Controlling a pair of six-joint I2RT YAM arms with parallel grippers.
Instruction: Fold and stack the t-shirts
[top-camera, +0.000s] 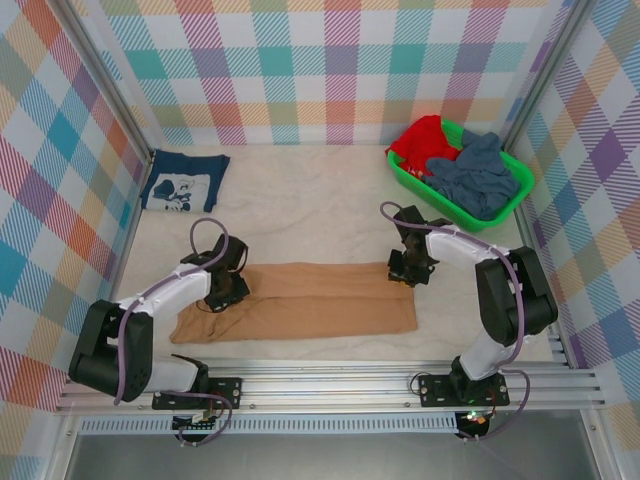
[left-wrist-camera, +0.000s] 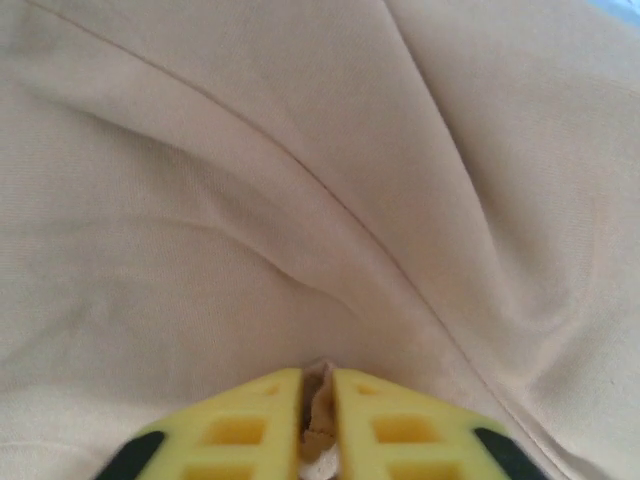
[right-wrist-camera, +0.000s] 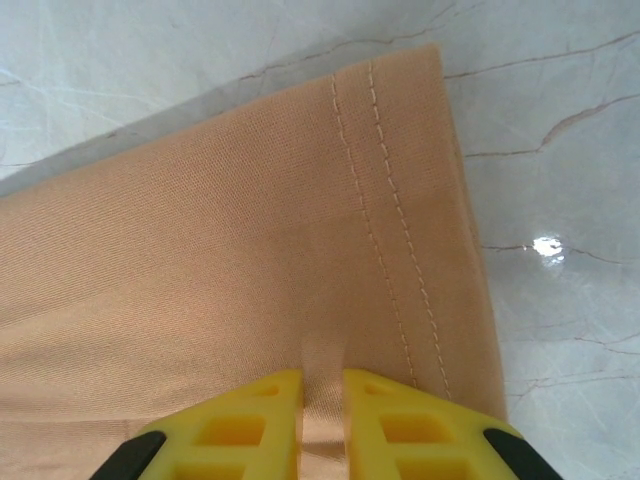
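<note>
Pinching folded tan-orange cloth trousers (top-camera: 310, 300) between closed jaws: left gripper (top-camera: 222, 298) at nine o'clock, right gripper (top-camera: 405, 272) at two o'clock.

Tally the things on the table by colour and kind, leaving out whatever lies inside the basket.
tan-orange cloth trousers: 1
navy cloth t-shirt with white graphic: 1
green plastic basket: 1
Total: 3
</note>
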